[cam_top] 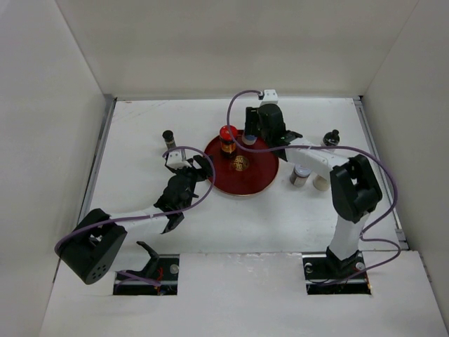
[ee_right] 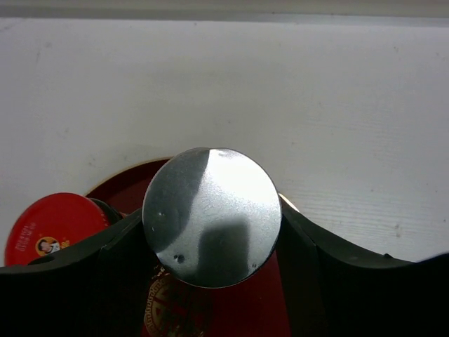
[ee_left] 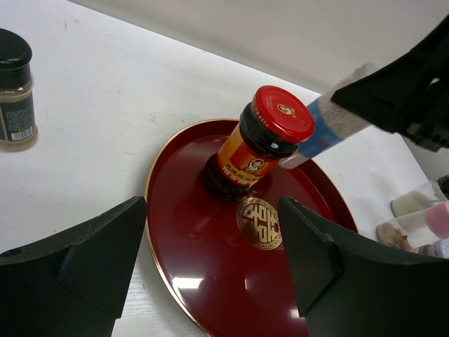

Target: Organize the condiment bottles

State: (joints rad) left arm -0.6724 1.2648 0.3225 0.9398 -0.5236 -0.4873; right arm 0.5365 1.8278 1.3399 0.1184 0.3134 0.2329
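White flat tabletop (cam_top: 140, 133) is stretching beneath and ahead of the jaws; plain white panel walls (cam_top: 210, 42) are boxing it in beyond them, soft light falling evenly.

From my right wrist, the silver-lidded bottle (ee_right: 210, 214) shows only its round lid, body hidden; my left view's edge crops the pink-capped clear jar (ee_left: 421, 226).

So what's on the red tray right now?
A red-capped jar stands on the tray. The right gripper holds a blue-labelled bottle beside it; whether it touches the tray cannot be seen.
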